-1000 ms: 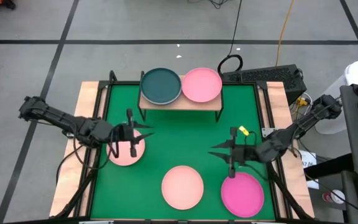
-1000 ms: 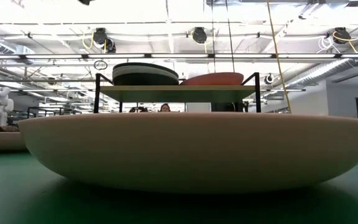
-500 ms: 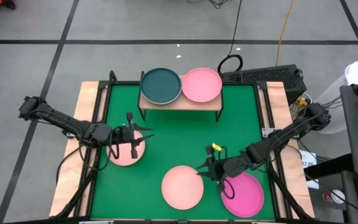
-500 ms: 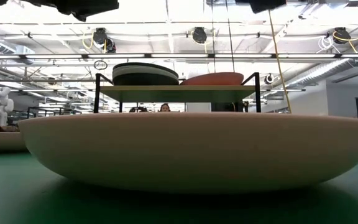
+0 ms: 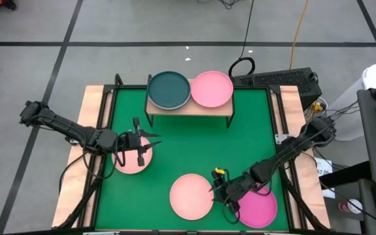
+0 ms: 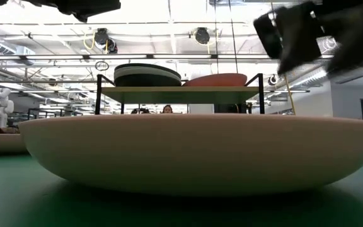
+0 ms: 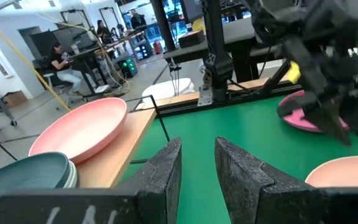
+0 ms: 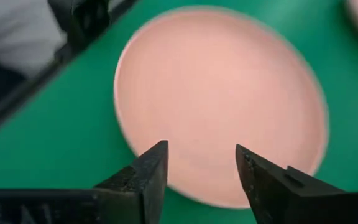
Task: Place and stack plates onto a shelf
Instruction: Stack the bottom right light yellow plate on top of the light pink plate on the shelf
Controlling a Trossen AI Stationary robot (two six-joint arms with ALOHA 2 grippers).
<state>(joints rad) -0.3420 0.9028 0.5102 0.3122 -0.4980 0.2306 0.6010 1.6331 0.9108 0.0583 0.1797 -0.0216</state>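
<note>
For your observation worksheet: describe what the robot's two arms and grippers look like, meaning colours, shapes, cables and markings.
Both arms are dark, slim and jointed, with black cables looping alongside. The left gripper and right gripper each end in two black wedge-shaped fingers. A small yellow tag sits by the right gripper.

Black keyboard behind green table; person seated beyond.

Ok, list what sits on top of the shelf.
On the shelf: a dark teal plate topping a stack, and a pink plate. How many plates lie beneath each is covered.
</note>
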